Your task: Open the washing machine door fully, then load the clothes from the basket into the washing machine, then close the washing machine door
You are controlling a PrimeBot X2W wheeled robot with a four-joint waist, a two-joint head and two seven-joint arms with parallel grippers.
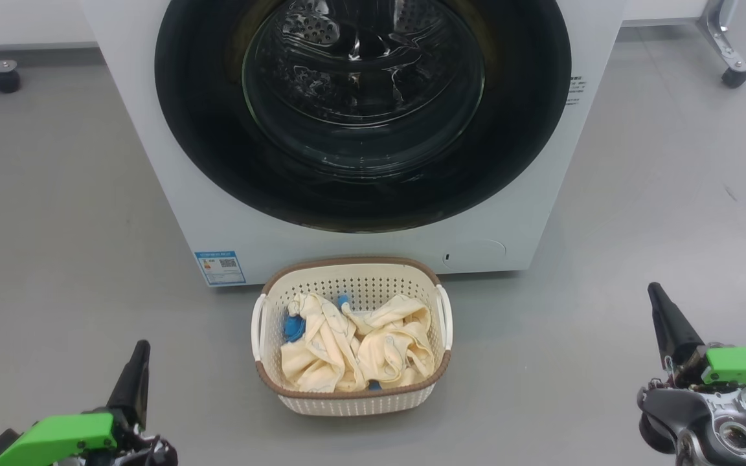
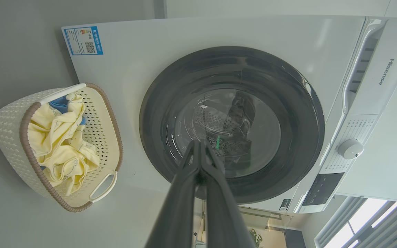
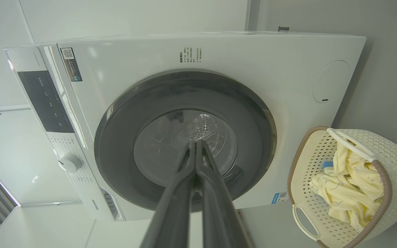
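Note:
The white washing machine stands ahead with its round black-rimmed door closed flat against the front. The steel drum shows through the glass bowl. On the floor right before it sits the cream basket holding pale yellow clothes with blue trim. My left gripper rests low at the lower left, fingers together, nothing held. At the lower right, my right gripper is also shut and empty. Both wrist views look along closed fingers at the door.
Grey floor spreads to both sides of the basket. A caster leg stands at the back right and another wheel at the back left. A blue label sticker marks the washer's lower left front.

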